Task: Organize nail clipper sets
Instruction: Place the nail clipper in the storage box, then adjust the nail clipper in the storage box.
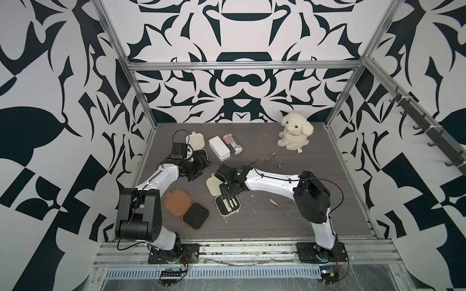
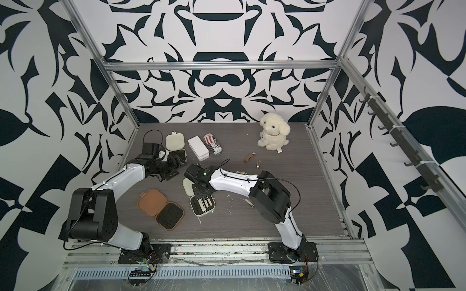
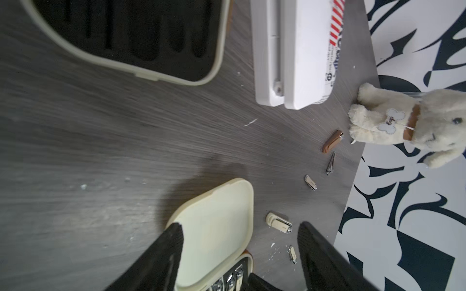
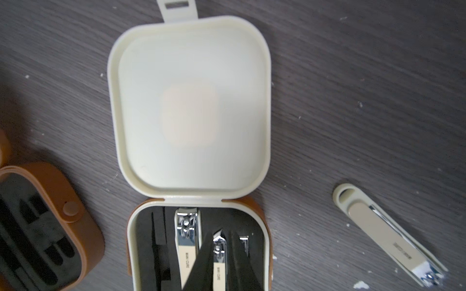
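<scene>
Three open nail clipper cases lie on the table. A cream case [image 1: 227, 207] in the middle holds three clippers in its black slots, and its lid [image 4: 191, 105] lies flat. My right gripper [image 4: 222, 232] is down in it, fingers tight against both sides of the middle clipper [image 4: 219, 262]. The tan-brown case [image 1: 186, 209] is open with empty slots. A second cream case [image 3: 220, 50], also empty, sits at the back left. My left gripper [image 3: 239, 225] hangs open between the two cream cases, holding nothing. A loose cream clipper [image 4: 388, 236] lies beside the middle case.
A white box [image 1: 219, 148] and a striped can [image 1: 232, 143] lie at the back, and a plush dog [image 1: 295, 132] sits at the back right. A brown clipper [image 1: 269, 157] and a metal one [image 1: 280, 164] lie loose to the right. Metal frame posts edge the table.
</scene>
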